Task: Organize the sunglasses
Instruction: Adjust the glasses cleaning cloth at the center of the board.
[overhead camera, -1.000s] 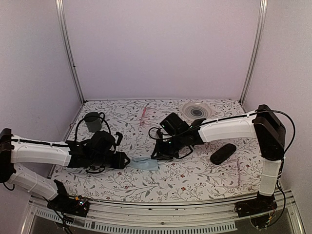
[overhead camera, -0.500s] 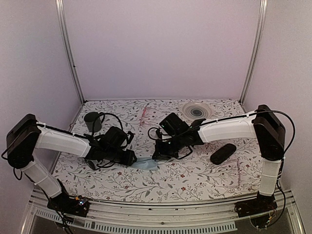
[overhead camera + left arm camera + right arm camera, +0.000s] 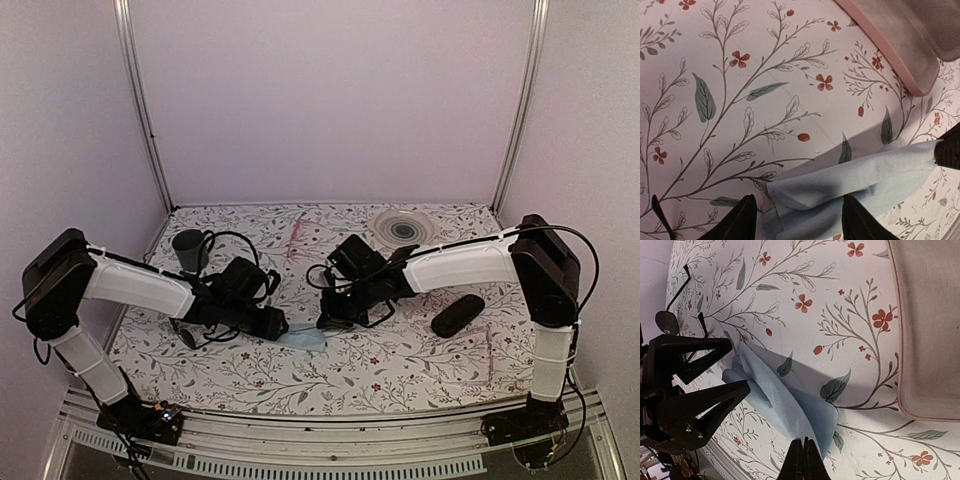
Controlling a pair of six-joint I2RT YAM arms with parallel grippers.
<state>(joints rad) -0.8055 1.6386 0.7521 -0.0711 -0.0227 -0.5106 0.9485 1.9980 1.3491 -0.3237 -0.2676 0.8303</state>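
Note:
A light blue cloth [image 3: 301, 339] lies crumpled on the floral table between my two grippers. My right gripper [image 3: 330, 320] is shut on its right edge, with the jaws pressed together in the right wrist view [image 3: 802, 456] and the cloth [image 3: 790, 400] pulled up into a fold. My left gripper [image 3: 275, 326] is open, and its two fingertips straddle the cloth's left end [image 3: 840, 185] in the left wrist view [image 3: 800, 225]. The sunglasses show only in part: a round dark lens and a thin black arm [image 3: 666, 322] behind the left gripper, and dark wire [image 3: 186, 337] under the left arm.
A black oval case [image 3: 458, 315] lies at the right. A dark cup [image 3: 188, 249] stands at the back left and a clear round dish [image 3: 403, 227] at the back. Pink glasses [image 3: 297, 232] lie at the back middle. A pale pink-rimmed flat thing [image 3: 930, 340] lies beside the cloth.
My left arm has moved down and reached right, bringing its open gripper up to the cloth's left end. The right gripper has closed on the cloth, almost still.

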